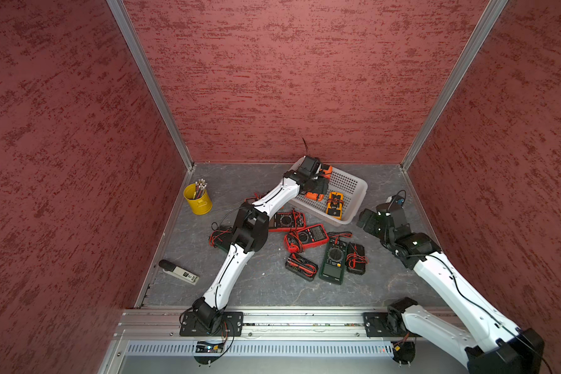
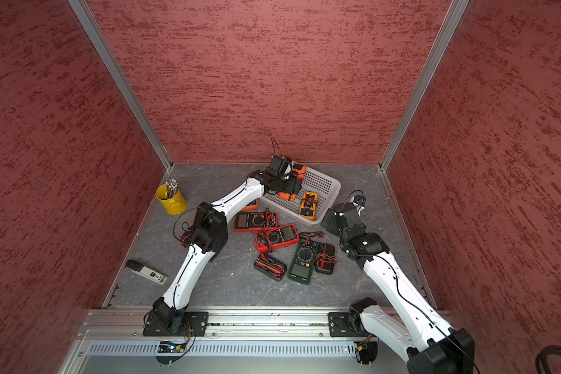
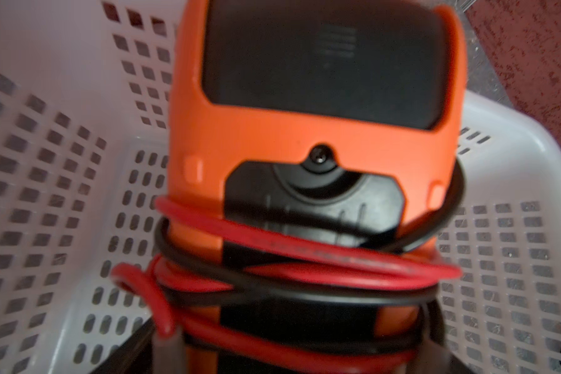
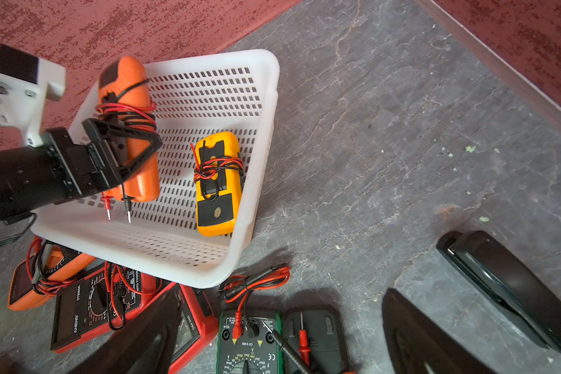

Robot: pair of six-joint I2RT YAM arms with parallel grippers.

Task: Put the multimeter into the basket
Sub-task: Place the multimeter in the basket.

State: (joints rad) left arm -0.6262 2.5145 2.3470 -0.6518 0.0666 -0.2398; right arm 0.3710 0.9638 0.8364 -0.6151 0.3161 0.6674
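Slantwise, rounded orange multimeter [image 4: 132,79], lead-wrapped, over white perforated plastic basket [image 4: 269,107].

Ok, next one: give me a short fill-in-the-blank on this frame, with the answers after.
1. The left gripper is shut on a multimeter whose casing is ___, holding it at the basket.
2. The other multimeter, lying loose on the basket floor, is ___.
3. The right gripper, beside the basket, is open and holds ___.

Missing words: orange; yellow; nothing.
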